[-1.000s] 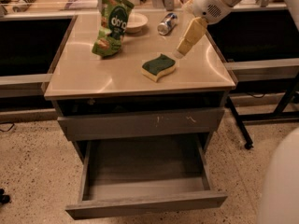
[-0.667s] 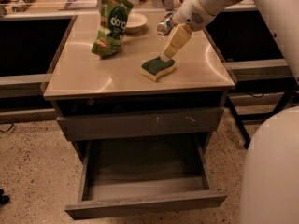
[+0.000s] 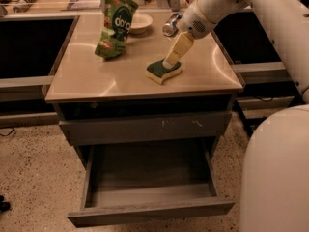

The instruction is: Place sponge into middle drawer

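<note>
The sponge (image 3: pixel 163 70), dark green on top and pale yellow below, lies on the tan countertop (image 3: pixel 96 76), right of centre. My gripper (image 3: pixel 169 63) reaches down from the upper right on the white arm, and its tip is just above the sponge's top. The middle drawer (image 3: pixel 149 180) stands pulled out below the counter, grey, shallow and empty, with a plain front panel (image 3: pixel 149 211).
A green snack bag (image 3: pixel 115 25) stands at the counter's back left, with a white bowl (image 3: pixel 138 21) and a metal can (image 3: pixel 170 26) behind it. A shut grey drawer front with pale scratches (image 3: pixel 145 127) sits above the open drawer. My white base (image 3: pixel 275 173) fills the lower right.
My gripper has moved left and down, from above the counter's right side to just above the sponge. The sponge and the drawer have not moved.
</note>
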`<action>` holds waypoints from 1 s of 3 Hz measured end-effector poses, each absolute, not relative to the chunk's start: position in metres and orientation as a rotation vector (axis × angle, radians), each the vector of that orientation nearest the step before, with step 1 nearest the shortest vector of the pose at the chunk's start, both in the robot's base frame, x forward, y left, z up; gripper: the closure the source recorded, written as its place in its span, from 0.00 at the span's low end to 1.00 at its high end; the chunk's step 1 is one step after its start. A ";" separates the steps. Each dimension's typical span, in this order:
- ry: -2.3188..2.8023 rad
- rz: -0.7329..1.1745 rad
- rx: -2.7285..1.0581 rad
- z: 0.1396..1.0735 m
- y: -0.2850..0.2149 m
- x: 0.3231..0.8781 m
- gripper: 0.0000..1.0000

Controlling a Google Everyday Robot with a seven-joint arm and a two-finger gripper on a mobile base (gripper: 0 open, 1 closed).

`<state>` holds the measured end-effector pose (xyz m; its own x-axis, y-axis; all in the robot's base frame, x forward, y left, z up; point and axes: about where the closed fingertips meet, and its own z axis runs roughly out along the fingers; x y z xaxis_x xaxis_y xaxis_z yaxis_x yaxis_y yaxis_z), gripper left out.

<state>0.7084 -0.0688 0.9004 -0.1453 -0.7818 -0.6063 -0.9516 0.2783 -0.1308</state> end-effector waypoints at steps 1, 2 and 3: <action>2.004 0.380 -1.550 0.877 -0.062 0.719 0.00; 2.025 0.383 -1.554 0.857 -0.053 0.725 0.00; 2.039 0.374 -1.554 0.838 -0.049 0.725 0.00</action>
